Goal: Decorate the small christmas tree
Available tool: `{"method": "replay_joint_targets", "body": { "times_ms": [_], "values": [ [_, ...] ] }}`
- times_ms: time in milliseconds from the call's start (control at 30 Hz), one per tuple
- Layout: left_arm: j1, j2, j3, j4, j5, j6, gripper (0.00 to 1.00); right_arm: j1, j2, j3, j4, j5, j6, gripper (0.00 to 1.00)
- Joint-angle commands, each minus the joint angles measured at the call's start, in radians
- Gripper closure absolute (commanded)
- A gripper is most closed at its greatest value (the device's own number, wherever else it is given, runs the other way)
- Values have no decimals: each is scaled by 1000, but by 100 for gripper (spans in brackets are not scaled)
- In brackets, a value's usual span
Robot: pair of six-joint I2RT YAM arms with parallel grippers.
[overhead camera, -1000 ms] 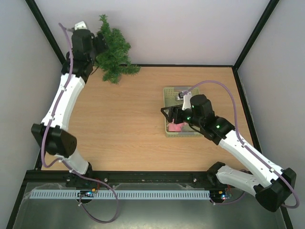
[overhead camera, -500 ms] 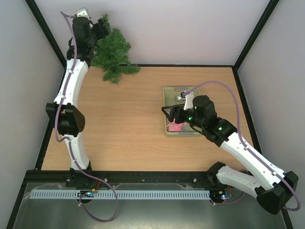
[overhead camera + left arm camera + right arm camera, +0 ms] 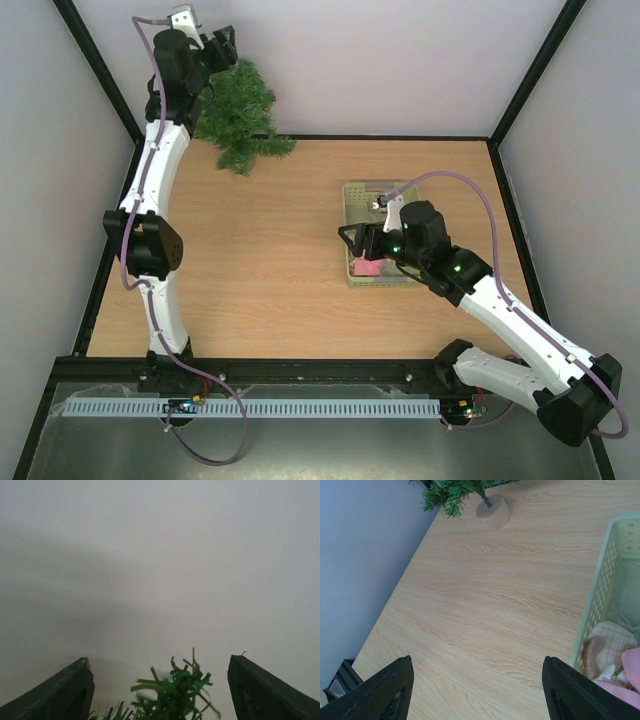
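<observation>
The small christmas tree (image 3: 240, 115) stands upright on a round wooden base (image 3: 493, 511) at the table's far left corner, against the back wall. My left gripper (image 3: 225, 45) is raised at the treetop and open. In the left wrist view the tip of the tree (image 3: 175, 690) pokes up between the two fingers of the left gripper (image 3: 159, 661) and touches neither. My right gripper (image 3: 350, 240) hovers open and empty over bare wood just left of the pale green basket (image 3: 352, 200). The right wrist view has the right gripper (image 3: 476, 661) above the tabletop.
The basket (image 3: 600, 595) holds a pink item (image 3: 630, 665) and a checked cloth piece (image 3: 612, 635). Grey walls close in the table at the back and sides. A black frame runs along the table edges.
The left arm has stretched upward and its gripper has swung from beside the tree's left flank to over the treetop. The right arm has hardly shifted.
</observation>
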Motion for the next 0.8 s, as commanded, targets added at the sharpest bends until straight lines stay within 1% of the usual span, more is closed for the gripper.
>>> {"method": "replay_joint_targets", "body": {
  "times_ms": [0,167,267,367,433,767],
  "values": [
    [-1,23,17,55,39,19,29,6,-7,7,4,5,15,31],
    [-3,11,2,45,47,24,56,6,-10,21,-10,23,-1,31],
    [-6,-17,-19,56,54,29,69,6,-8,23,-11,28,-9,31],
    [-7,-49,-20,51,53,43,96,6,-5,26,-13,30,-16,31],
    [-8,-81,-23,56,48,41,97,6,-8,25,-13,36,-19,31],
    [-14,-196,-39,78,79,23,98,6,-3,21,-28,63,-31,30]
  ]
}}
